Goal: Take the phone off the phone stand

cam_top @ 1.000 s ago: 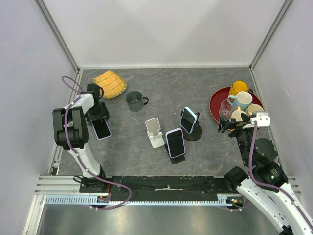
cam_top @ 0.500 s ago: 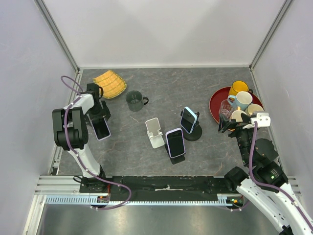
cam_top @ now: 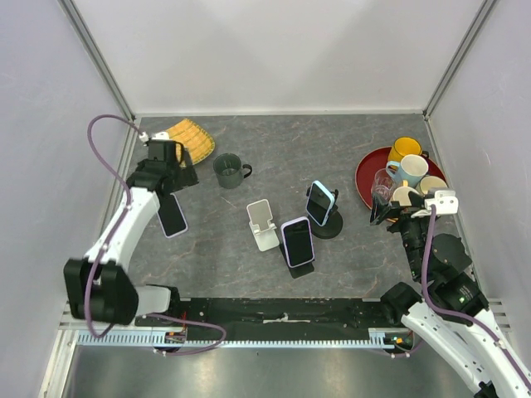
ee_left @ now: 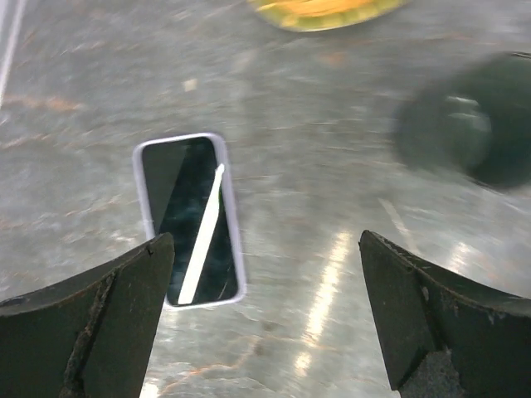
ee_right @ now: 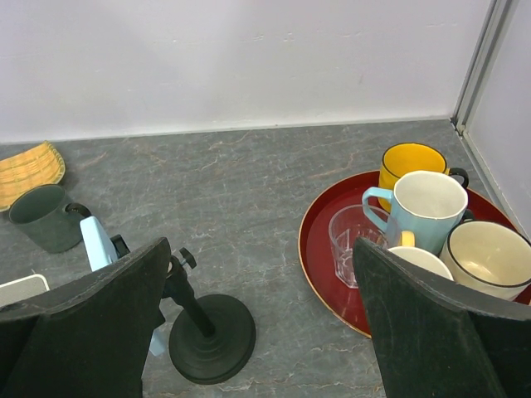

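Note:
A lavender-cased phone (cam_top: pixel 172 217) lies flat on the table at the left; it also shows face up in the left wrist view (ee_left: pixel 189 220). My left gripper (cam_top: pixel 172 176) is open and empty, raised just behind that phone (ee_left: pixel 265 332). A white phone stand (cam_top: pixel 263 224) stands empty mid-table. A second lavender phone (cam_top: pixel 297 241) leans on a black stand. A blue phone (cam_top: pixel 320 202) sits on a round-based black stand (ee_right: pixel 211 327). My right gripper (cam_top: pixel 383 214) is open and empty to the right of that stand (ee_right: pixel 261 332).
A dark green mug (cam_top: pixel 229 170) and a yellow woven basket (cam_top: pixel 187 141) sit at the back left. A red tray (cam_top: pixel 365 178) at the right holds a glass (ee_right: pixel 353 240) and several mugs, close to my right gripper. Walls enclose three sides.
My left gripper has lifted off the flat phone and drawn back toward the basket, leaving the phone on the table. The right arm has not moved.

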`<state>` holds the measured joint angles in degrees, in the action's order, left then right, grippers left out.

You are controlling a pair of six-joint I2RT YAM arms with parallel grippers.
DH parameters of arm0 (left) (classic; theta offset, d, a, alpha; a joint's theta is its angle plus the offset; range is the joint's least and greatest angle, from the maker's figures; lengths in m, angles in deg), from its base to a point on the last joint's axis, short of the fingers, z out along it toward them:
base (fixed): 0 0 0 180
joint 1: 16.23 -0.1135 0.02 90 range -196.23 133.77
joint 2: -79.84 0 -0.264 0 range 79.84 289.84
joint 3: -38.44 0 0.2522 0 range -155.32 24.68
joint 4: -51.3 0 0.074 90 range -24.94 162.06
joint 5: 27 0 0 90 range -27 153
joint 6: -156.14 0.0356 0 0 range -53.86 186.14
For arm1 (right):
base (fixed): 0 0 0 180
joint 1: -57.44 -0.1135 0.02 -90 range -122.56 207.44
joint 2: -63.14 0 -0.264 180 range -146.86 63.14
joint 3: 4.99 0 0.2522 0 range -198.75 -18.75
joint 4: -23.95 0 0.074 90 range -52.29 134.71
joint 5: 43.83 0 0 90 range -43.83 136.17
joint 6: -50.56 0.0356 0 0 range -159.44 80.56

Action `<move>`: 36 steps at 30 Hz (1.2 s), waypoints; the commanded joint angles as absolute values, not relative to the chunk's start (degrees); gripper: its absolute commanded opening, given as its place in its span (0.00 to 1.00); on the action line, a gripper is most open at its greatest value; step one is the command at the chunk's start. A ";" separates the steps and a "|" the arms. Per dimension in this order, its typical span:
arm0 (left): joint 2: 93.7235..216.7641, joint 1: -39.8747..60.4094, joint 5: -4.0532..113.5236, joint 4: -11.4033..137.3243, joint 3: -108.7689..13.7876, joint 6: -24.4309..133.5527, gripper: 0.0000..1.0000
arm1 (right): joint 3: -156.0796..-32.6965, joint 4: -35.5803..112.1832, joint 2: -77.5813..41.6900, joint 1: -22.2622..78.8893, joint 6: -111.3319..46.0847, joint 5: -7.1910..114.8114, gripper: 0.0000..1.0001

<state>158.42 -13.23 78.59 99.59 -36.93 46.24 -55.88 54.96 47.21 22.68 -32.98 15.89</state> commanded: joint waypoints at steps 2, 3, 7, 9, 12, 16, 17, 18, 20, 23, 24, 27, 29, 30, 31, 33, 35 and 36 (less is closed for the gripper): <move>143.42 0.16 77.00 88.37 -32.02 48.38 1.00 | -55.93 53.44 46.00 22.37 -32.41 16.29 0.98; 141.90 2.03 75.67 85.66 -30.79 49.69 1.00 | -56.02 53.44 46.00 22.29 -32.41 16.29 0.98; 136.88 11.26 67.32 81.51 -29.20 51.99 1.00 | -56.02 53.44 45.73 22.46 -32.49 16.11 0.98; 136.18 16.36 62.40 80.36 -28.94 52.16 1.00 | -56.02 53.44 45.56 22.37 -32.58 15.94 0.98; 136.52 24.09 57.38 78.52 -28.59 53.22 1.00 | -56.02 53.53 45.56 22.37 -32.58 15.85 0.98; 138.54 31.39 55.00 76.76 -28.15 53.92 1.00 | -55.93 53.44 45.56 22.37 -32.67 15.76 0.98; 139.07 33.23 54.82 76.06 -27.97 54.10 0.99 | -55.93 53.44 45.47 22.37 -32.67 15.76 0.98; 139.68 33.95 54.65 75.96 -27.79 54.45 0.99 | -55.93 53.53 45.47 22.37 -32.50 15.76 0.98; 141.62 35.35 53.60 75.88 -27.88 54.63 0.97 | -55.93 53.61 45.38 22.37 -32.67 15.85 0.98; 143.82 35.97 52.45 75.87 -27.71 54.71 0.95 | -55.93 53.53 45.29 22.37 -32.67 15.85 0.98; 144.08 36.06 52.19 75.61 -27.36 54.71 0.94 | -55.93 53.53 45.21 22.37 -32.67 15.85 0.98; 145.31 36.06 51.75 73.86 -25.77 54.10 0.88 | -56.02 53.61 45.12 22.46 -32.67 15.93 0.98; 146.19 36.06 50.52 72.72 -24.90 53.23 0.81 | -56.02 53.44 45.03 22.29 -32.67 16.02 0.98; 146.46 36.06 49.99 71.84 -24.63 52.87 0.79 | -56.02 53.53 44.77 22.37 -32.67 16.02 0.98; 146.81 36.06 48.60 71.40 -24.54 52.61 0.77 | -56.02 53.53 44.77 22.37 -32.67 16.20 0.98; 147.86 36.06 46.66 70.08 -24.37 51.73 0.68 | -56.02 53.53 44.68 22.37 -32.67 16.02 0.98; 148.48 36.06 45.69 69.37 -24.28 51.03 0.61 | -56.02 53.44 44.59 22.37 -32.67 16.37 0.98; 148.92 36.15 44.99 69.28 -24.28 50.85 0.59 | -56.02 53.53 44.50 22.37 -32.76 16.37 0.98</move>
